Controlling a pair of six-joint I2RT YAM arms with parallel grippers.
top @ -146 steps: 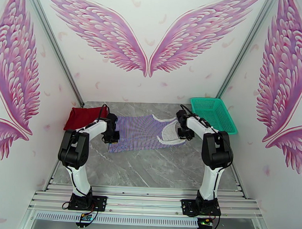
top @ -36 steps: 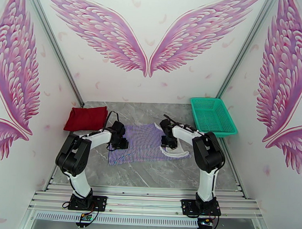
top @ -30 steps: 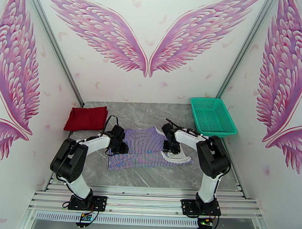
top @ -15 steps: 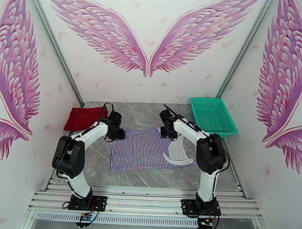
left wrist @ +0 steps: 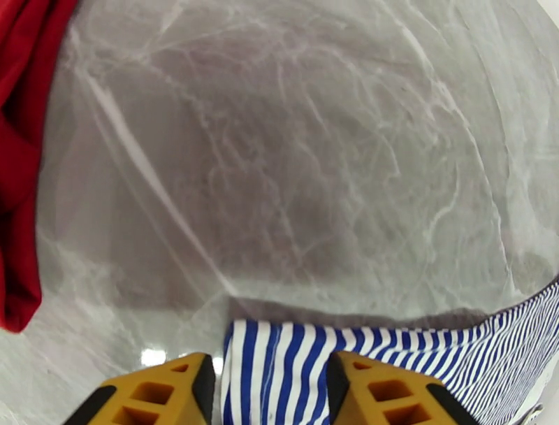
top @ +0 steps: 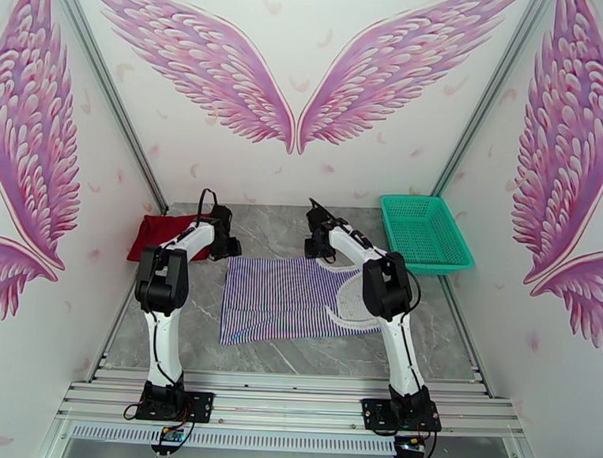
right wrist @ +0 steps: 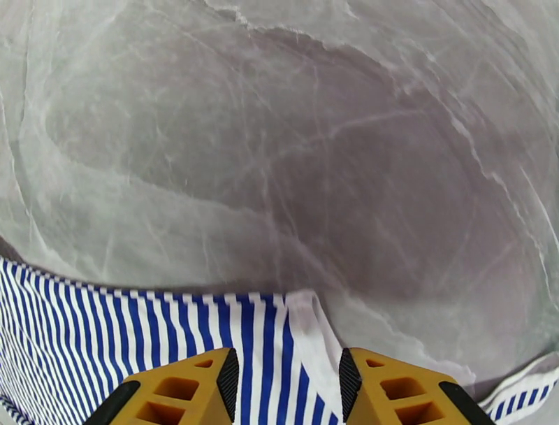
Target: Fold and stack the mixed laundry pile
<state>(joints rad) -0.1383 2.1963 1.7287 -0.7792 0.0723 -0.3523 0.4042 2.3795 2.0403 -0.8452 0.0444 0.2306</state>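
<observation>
The blue-and-white striped shirt (top: 291, 301) lies spread flat mid-table, with a white inner patch at its right. My left gripper (top: 231, 249) is at its far left corner. In the left wrist view its yellow fingers stand apart, open (left wrist: 269, 391), with the shirt's corner (left wrist: 433, 356) lying between them. My right gripper (top: 316, 250) is at the far right corner, also open (right wrist: 285, 391), straddling the white-hemmed edge of the shirt (right wrist: 105, 335). The dark red T-shirt (top: 153, 235) sits folded at the far left, just beyond the left gripper, and its edge (left wrist: 21, 140) borders the left wrist view.
A teal mesh basket (top: 424, 230) stands at the far right of the grey marble table (top: 297, 356). Walls close in the table on the left, the right and the back. Bare marble lies beyond both grippers and in front of the shirt.
Over the last second both grippers travelled from above the shirt to its far corners, and the left jaws widened. The shirt lies nearer me than several seconds ago.
</observation>
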